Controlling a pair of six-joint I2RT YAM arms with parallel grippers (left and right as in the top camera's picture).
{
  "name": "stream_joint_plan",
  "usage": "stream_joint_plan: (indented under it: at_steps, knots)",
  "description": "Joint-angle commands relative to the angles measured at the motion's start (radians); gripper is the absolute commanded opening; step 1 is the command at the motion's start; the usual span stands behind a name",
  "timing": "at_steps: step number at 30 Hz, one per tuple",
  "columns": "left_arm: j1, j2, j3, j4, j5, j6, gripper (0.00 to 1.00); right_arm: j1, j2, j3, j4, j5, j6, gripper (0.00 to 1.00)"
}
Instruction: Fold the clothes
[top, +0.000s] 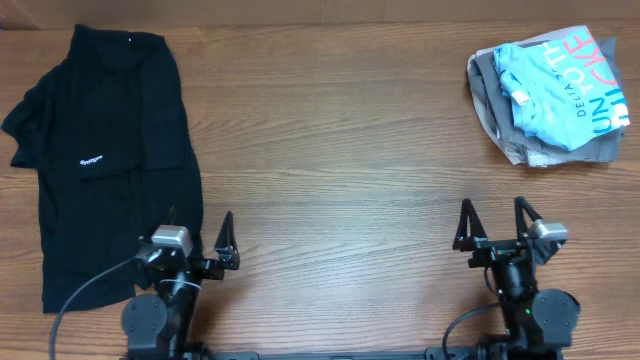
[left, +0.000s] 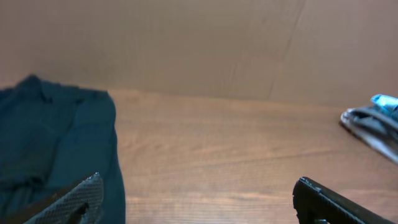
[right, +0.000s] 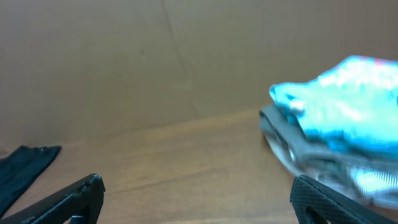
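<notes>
A black short-sleeved shirt (top: 105, 150) with a small white chest logo lies partly folded at the table's left side. It also shows in the left wrist view (left: 53, 149) and as a dark edge in the right wrist view (right: 25, 165). My left gripper (top: 197, 240) is open and empty at the front edge, its left finger over the shirt's lower right hem. My right gripper (top: 493, 222) is open and empty at the front right, apart from any cloth. Both wrist views show wide jaws, left (left: 198, 199) and right (right: 198, 199), with bare wood between. No plain tagged shirt shows.
A folded pile with a light blue printed shirt on grey clothes (top: 550, 95) sits at the back right; it also shows in the right wrist view (right: 336, 124) and the left wrist view (left: 373, 121). A brown wall stands behind the wooden table (top: 340, 150).
</notes>
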Motion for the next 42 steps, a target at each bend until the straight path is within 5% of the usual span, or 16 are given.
stream_joint_plan:
  at_steps: [1,11,18,21,28,34,42]
  knots:
    - [0.002,0.106,0.173,-0.071,-0.014,-0.004,1.0,0.002,0.054,0.17,-0.057,-0.03,-0.114,1.0]
    - [0.002,0.552,0.651,-0.297,-0.01,0.023,1.0,0.002,0.434,0.558,-0.271,-0.101,-0.138,1.0]
    - [0.002,1.023,1.217,-0.822,0.117,0.194,1.0,0.002,0.881,0.983,-0.605,-0.227,-0.139,1.0]
    - [0.002,1.247,1.421,-0.991,0.144,0.205,1.0,0.002,1.182,1.28,-0.887,-0.241,-0.139,1.0]
    - [0.0,1.499,1.441,-0.999,0.185,0.201,1.0,0.002,1.501,1.429,-0.988,-0.367,-0.138,1.0]
    - [0.021,1.66,1.442,-0.983,0.069,0.178,1.0,0.002,1.581,1.429,-0.986,-0.428,-0.139,1.0]
    - [0.241,1.694,1.442,-0.942,-0.121,0.068,1.0,0.004,1.591,1.427,-0.994,-0.427,-0.143,1.0]
